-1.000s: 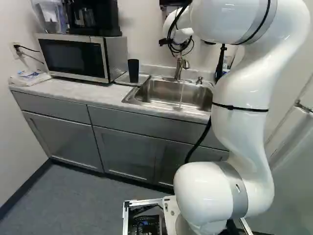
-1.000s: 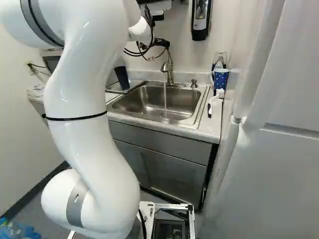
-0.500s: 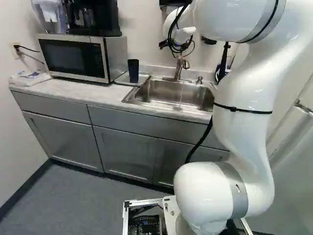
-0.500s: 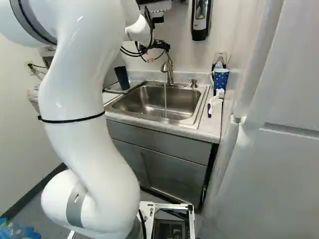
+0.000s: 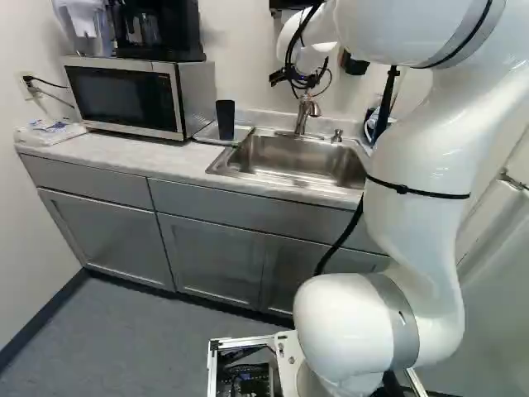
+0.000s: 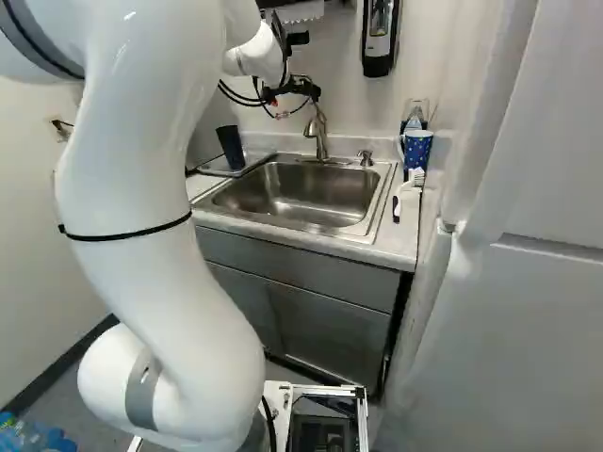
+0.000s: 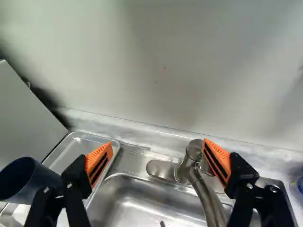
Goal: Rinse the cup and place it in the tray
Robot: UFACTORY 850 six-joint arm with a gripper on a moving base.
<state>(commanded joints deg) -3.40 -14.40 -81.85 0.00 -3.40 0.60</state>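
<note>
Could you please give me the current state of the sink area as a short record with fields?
cup: dark, on the tray, which lies beside the sink
cup rinsed: cannot tell from these pictures
faucet: no stream seen falling from it
gripper: open, holding nothing, above the sink's faucet side
microwave: on the counter, on the tray's far side from the sink
blue dotted mug: on the counter, across the sink from the tray
</note>
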